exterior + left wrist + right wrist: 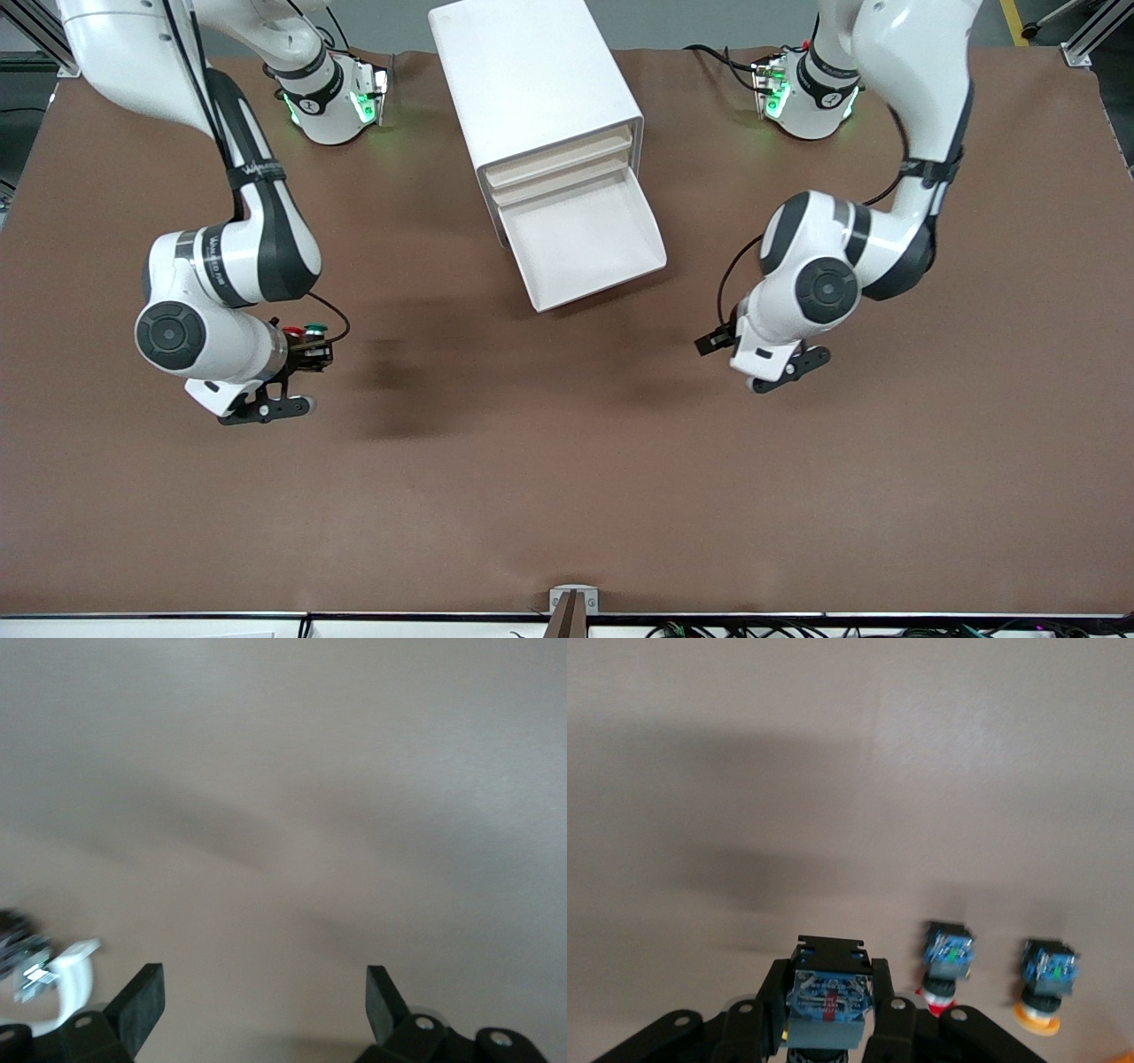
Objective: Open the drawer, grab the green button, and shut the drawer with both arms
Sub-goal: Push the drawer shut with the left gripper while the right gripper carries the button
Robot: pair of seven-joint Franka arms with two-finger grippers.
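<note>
The white cabinet [532, 80] stands at the table's middle, toward the robots' bases. Its lowest drawer [611, 266] is pulled open and looks empty. My right gripper [310, 354] hangs over the table toward the right arm's end and is shut on the button, whose green cap [316, 330] shows in the front view. In the right wrist view my right gripper [830, 981] clamps the button's dark black-blue body [828, 997], and the cap is hidden. My left gripper [713, 340] is over bare table toward the left arm's end. It shows open and empty in the left wrist view [263, 1001].
A red-capped button [946, 961] and a yellow-capped button [1045, 983] stand on the brown table beside my right gripper. The red cap [292, 331] also shows in the front view. The cabinet's upper drawers [558, 159] are shut.
</note>
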